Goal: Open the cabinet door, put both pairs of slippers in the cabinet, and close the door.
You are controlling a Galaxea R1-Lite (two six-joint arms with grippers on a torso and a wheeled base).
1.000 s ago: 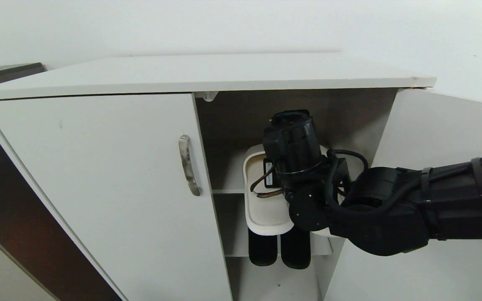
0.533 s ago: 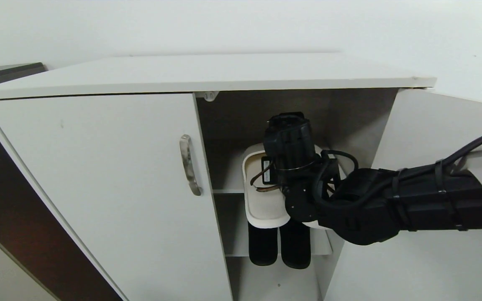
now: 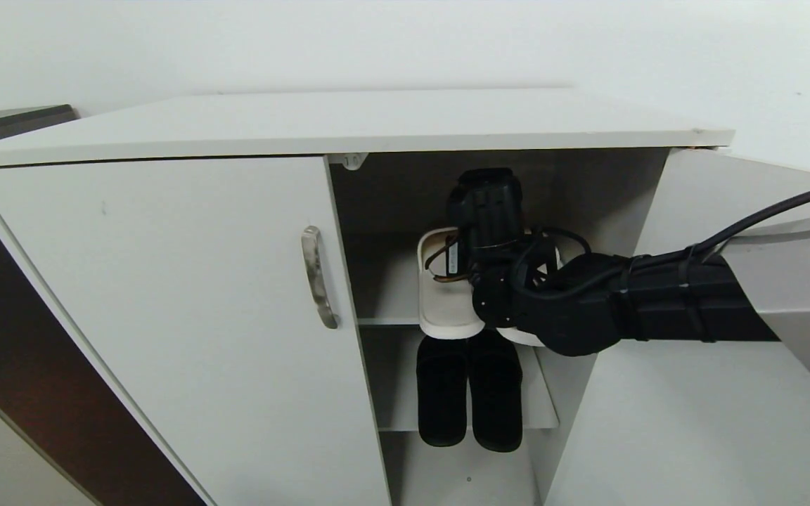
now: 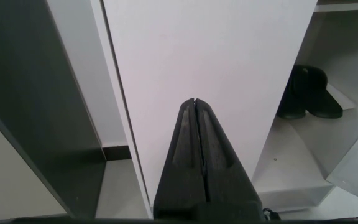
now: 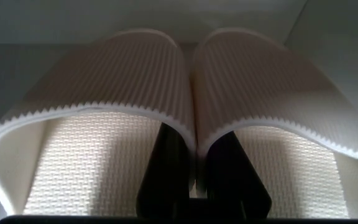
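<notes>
We're on the second pair: the right hand (image 5: 196, 177) is clamped on the white slippers (image 3: 447, 309), a finger inside each, holding them over the upper shelf (image 3: 384, 288) of the cabinet (image 3: 349, 123), heels past its front edge, with the black slippers (image 3: 468, 393) side by side on the shelf below (image 3: 394, 404). Next, I'd say: set them down, let go, back out clear and swing the open door (image 3: 658, 436) shut. The left hand (image 4: 194, 143), pressed closed on nothing, hangs by the closed door (image 4: 197, 50).

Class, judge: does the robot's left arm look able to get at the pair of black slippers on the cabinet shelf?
Probably, but not straight ahead. The shut left gripper faces the closed white cabinet door; the black slippers lie past its edge in the open half with nothing before them.
</notes>
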